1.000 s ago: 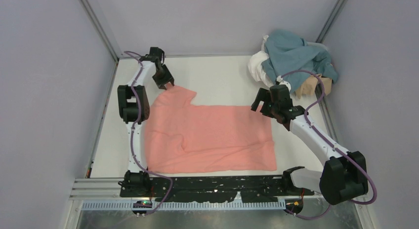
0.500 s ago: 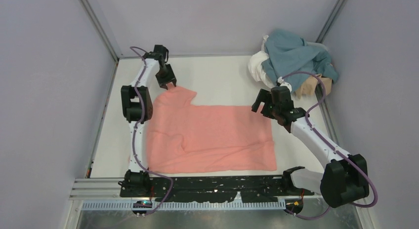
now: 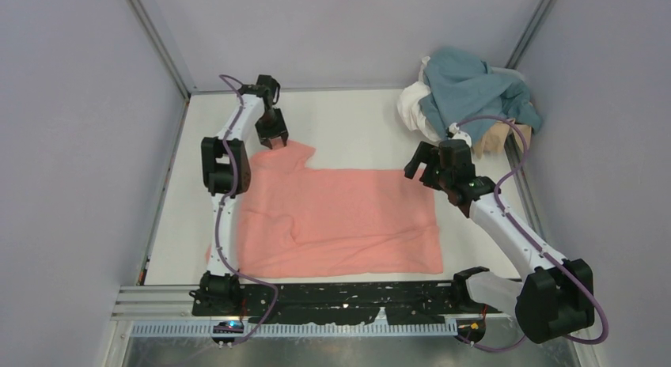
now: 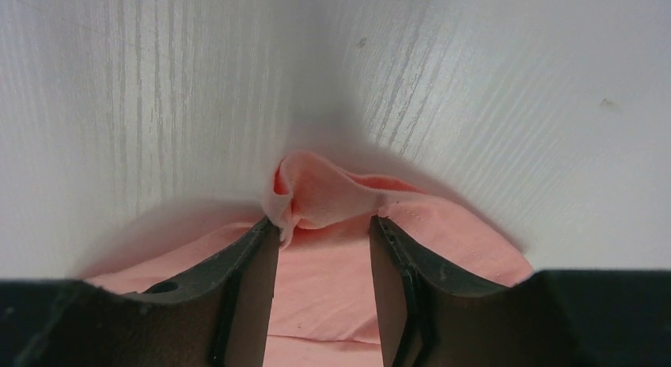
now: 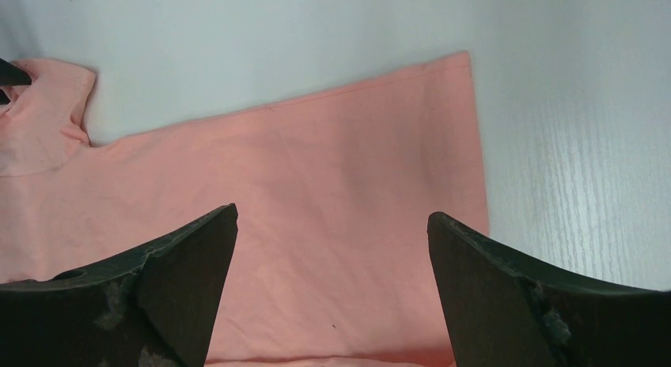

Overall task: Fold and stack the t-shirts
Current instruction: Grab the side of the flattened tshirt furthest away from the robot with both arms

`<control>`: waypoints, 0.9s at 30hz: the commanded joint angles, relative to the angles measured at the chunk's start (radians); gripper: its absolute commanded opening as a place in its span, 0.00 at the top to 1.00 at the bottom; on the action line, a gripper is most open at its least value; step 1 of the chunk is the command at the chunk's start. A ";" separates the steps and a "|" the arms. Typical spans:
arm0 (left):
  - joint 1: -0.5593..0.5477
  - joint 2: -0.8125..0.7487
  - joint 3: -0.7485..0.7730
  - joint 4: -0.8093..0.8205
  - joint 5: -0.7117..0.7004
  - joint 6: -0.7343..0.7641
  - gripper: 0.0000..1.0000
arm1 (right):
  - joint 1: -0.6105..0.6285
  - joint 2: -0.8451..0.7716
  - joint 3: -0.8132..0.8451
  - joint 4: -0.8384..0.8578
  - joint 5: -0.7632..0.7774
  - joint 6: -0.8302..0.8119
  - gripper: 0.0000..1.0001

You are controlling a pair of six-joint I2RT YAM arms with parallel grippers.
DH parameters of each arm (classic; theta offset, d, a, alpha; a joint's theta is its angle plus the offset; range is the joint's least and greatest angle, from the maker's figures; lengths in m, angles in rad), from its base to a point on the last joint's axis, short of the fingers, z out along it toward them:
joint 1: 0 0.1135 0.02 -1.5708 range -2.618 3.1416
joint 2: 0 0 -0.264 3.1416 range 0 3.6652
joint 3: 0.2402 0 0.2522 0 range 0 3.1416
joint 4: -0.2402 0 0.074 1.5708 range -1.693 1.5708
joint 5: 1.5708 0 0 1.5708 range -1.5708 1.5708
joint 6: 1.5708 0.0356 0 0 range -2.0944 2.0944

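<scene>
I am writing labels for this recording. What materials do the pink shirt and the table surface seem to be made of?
The salmon-pink t-shirt looks like soft matte knit cloth, probably cotton: it wrinkles and bunches between the left gripper jaws. The table looks like white laminate or painted board with a faint printed wood grain; which one is unclear.

A white table (image 3: 348, 122) with faint wood grain sits boxed in by plain grey walls (image 3: 79, 130) on three sides. Metal posts (image 3: 158, 43) mark the back corners. Even, soft light.
</scene>
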 commanded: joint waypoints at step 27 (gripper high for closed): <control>-0.028 -0.057 -0.062 0.070 -0.073 0.070 1.00 | -0.008 0.143 0.099 0.009 0.140 -0.016 0.03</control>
